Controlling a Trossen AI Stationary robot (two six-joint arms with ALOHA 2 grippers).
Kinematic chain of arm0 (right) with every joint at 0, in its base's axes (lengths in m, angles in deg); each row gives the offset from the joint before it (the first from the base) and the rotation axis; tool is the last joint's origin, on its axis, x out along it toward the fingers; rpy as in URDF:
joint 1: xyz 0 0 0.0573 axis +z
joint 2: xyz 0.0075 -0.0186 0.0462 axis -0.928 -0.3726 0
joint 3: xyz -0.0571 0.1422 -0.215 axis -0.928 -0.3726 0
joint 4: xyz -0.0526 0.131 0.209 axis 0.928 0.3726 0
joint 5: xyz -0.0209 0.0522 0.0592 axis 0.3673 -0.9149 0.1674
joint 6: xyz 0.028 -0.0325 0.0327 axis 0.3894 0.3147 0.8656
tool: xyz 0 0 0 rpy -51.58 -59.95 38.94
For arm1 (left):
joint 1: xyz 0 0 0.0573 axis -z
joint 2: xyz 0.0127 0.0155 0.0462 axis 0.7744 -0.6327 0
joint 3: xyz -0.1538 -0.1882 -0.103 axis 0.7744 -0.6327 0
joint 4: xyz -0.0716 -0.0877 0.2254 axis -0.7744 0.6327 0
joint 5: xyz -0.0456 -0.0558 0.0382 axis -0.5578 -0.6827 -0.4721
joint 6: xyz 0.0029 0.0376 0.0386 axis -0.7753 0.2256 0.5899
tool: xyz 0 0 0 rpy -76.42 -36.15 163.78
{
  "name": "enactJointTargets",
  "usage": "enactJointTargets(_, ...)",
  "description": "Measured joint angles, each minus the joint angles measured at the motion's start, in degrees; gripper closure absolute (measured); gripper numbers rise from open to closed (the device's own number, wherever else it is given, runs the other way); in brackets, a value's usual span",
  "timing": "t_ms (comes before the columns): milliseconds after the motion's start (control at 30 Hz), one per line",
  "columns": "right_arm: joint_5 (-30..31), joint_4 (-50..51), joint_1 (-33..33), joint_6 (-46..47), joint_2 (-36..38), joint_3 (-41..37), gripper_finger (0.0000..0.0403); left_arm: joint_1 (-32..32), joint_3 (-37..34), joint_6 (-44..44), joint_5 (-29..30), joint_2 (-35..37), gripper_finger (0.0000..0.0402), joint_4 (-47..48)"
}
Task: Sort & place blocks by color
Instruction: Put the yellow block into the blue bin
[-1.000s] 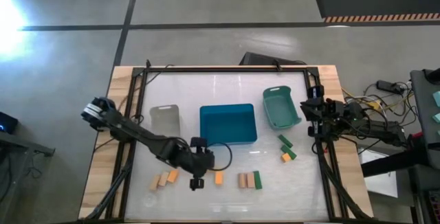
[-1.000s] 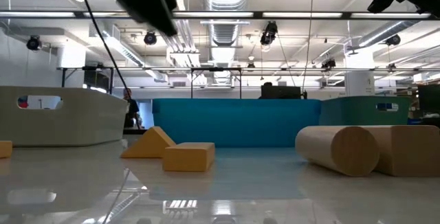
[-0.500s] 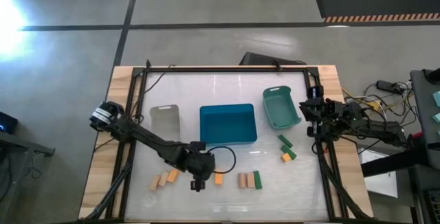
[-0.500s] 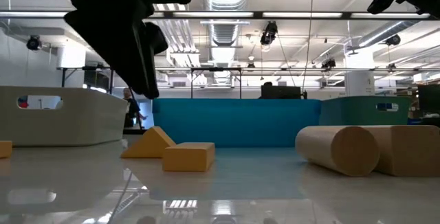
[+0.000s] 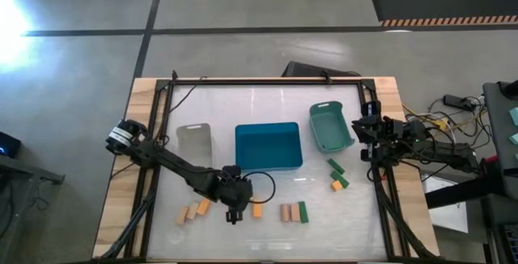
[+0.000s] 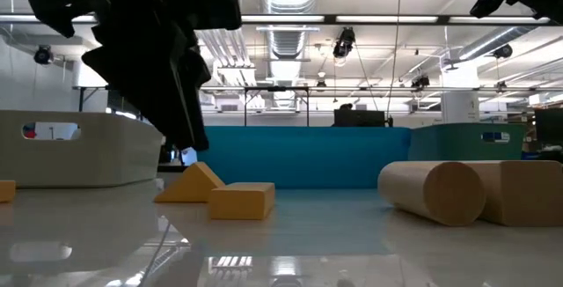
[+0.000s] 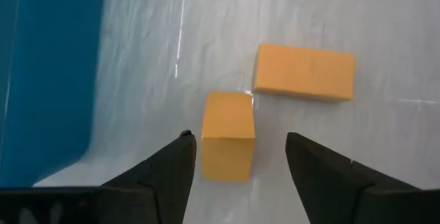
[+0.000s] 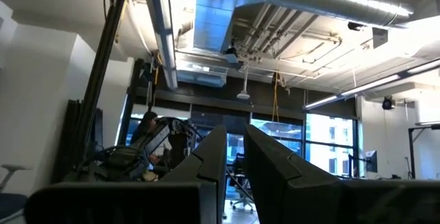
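The left gripper (image 7: 237, 157) hangs low over the front of the table with its jaws spread wide and nothing clamped between them; a small orange block (image 7: 228, 145) lies on the white surface in the gap, clear of both fingers (image 7: 165, 172). A second orange block (image 7: 304, 72) lies just beyond it, almost touching it at one corner. In the high view this gripper (image 5: 235, 213) sits just beside an orange block (image 5: 257, 210), in front of the blue bin (image 5: 269, 146). To its left is a cluster of tan and orange blocks (image 5: 193, 210), to its right two tan blocks (image 5: 286, 212) with a dark green block (image 5: 303, 211) alongside. Farther right, green and orange blocks (image 5: 337, 176) lie below the teal bin (image 5: 329, 128), and a grey bin (image 5: 194, 142) stands left of the blue one. The right gripper (image 8: 234, 157) waits at the table's right edge, raised and aimed toward the room, its jaws nearly together and holding nothing.
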Motion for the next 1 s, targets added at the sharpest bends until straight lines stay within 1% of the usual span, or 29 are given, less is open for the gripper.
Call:
enactJointTargets(167,0.00,-0.01,0.01,-0.30,0.00,0.00,0.0360,0.00,-0.84,0.01,0.37,0.00,0.0192,-1.02)
enactJointTargets(367,0.00,0.10,-0.01,-0.66,0.00,0.00,0.0360,0.00,-3.69,0.01,1.39,0.02,0.0191,-5.86)
enactJointTargets(567,0.03,0.37,0.00,-0.88,0.00,0.00,0.0360,0.00,-5.18,-1.26,2.75,0.02,0.0191,-6.83)
enactJointTargets(767,1.50,0.89,-0.01,-1.00,0.00,0.00,0.0360,0.00,-7.41,-1.28,2.79,0.02,0.0191,-12.34)
enactJointTargets(1000,1.55,1.45,0.01,-1.49,-0.02,0.00,0.0360,-0.02,-7.58,-1.28,2.75,-1.49,0.0191,-13.52)
